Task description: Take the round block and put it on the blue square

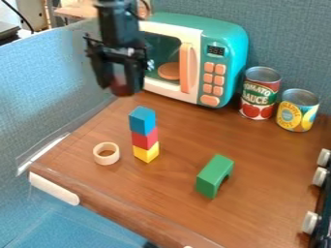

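The tool (121, 81) grips the dark red round block (121, 89), its fingers only as far apart as the block needs. Below the tool and slightly right in view is the blue square (142, 120), atop the red cube (144, 139), then the yellow cube (146, 152). Best to centre over the blue square, lower slowly and level, and release evenly on contact; a sideways nudge could topple the stack.

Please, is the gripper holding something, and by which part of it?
The gripper appears to hold a dark red block by its sides, its lower end showing.
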